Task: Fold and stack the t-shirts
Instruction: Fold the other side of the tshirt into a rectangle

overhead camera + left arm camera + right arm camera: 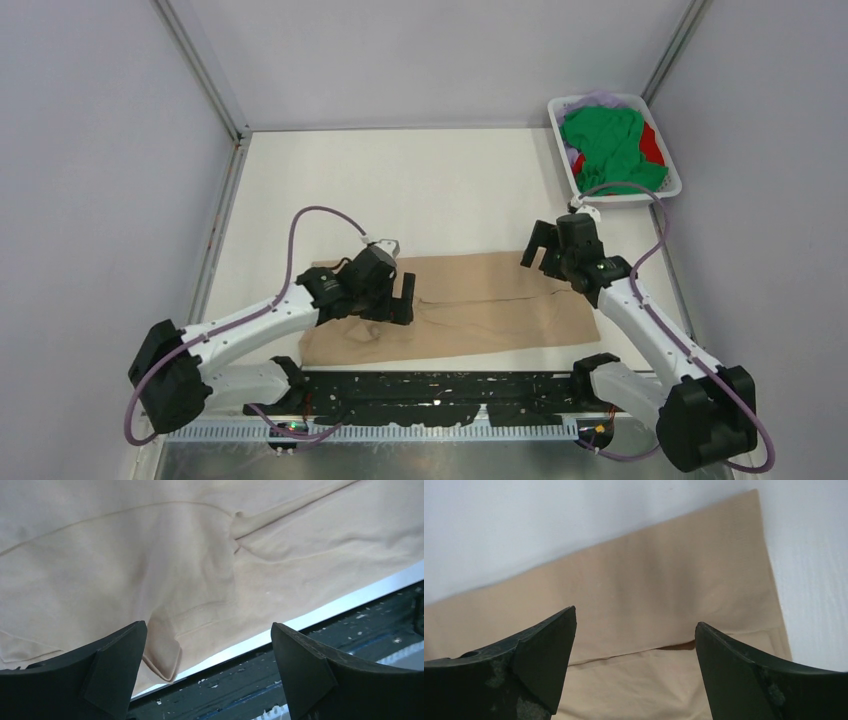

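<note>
The large beige-tan t-shirt [480,300] lies flat and folded into a long band near the table's front edge. My left gripper [392,308] is open and empty, low over the shirt's left part; the left wrist view shows a sleeve fold [165,650] between its open jaws [208,626]. My right gripper [543,256] is open and empty above the shirt's right end; the right wrist view shows the shirt [664,580] and a fold seam under its jaws [635,617]. The green t-shirt [610,145], the red one [652,145] and the lilac one [598,99] lie bunched in the basket.
The white slatted basket [672,186] stands at the back right corner. A black mounting rail [450,390] runs along the near edge, also seen in the left wrist view [300,670]. Grey walls with metal posts enclose the white table [400,190].
</note>
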